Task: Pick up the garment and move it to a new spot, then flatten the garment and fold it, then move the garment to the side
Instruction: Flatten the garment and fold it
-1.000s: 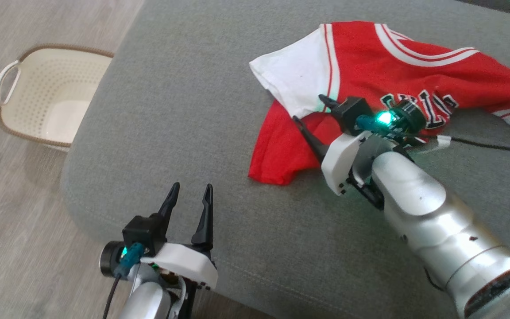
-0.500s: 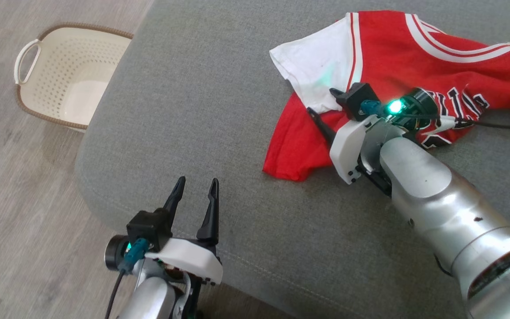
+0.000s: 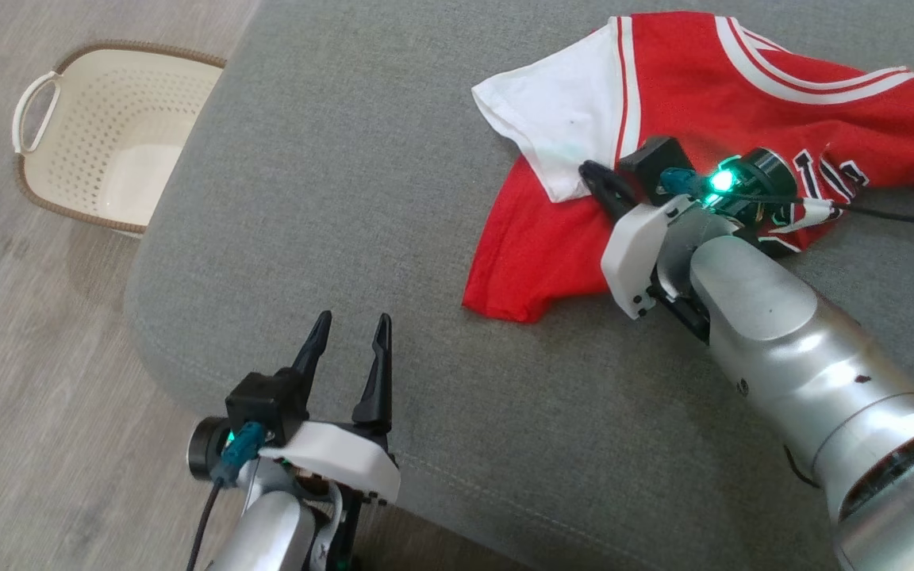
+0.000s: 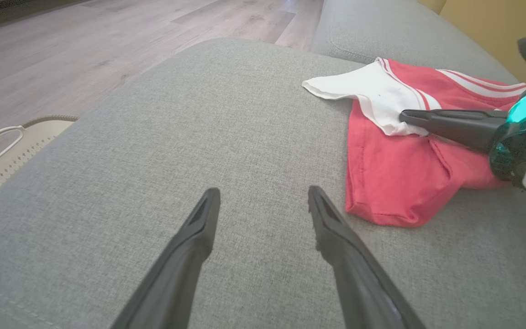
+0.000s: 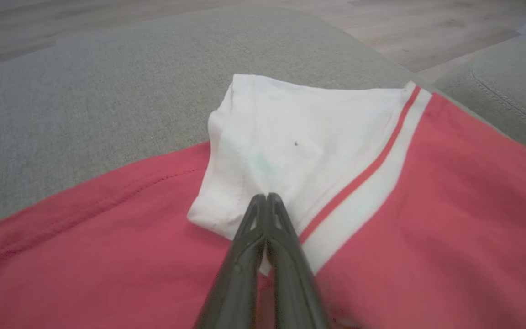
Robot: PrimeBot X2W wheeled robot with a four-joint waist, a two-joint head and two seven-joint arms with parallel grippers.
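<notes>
Item count: one garment, one basket, two grippers, two cables. One red short-sleeved jersey with white sleeves, white striped trim and dark chest lettering (image 3: 703, 87) lies crumpled on the far right part of the large grey woven-fabric sofa cushion (image 3: 362, 198), lettering upward. One white sleeve is spread toward the cushion's middle and overlaps the red body, and the red hem is bunched toward the cushion's near edge. The right gripper (image 5: 267, 197) is over the cushion's right part, its two dark fingers pressed together with no gap. The tips touch the lower edge of that white sleeve; whether cloth is caught between them cannot be told. One black cable (image 3: 901, 216) runs from this wrist across the jersey toward the cushion's right side. The left gripper (image 3: 352, 321) hovers at the cushion's near left edge, its two fingers spread apart and holding nothing, well apart from the jersey. One cream perforated plastic basket with a brown woven rim (image 3: 132, 49) stands on the pale wood-plank floor (image 3: 28, 357), just beside the cushion's left edge.
</notes>
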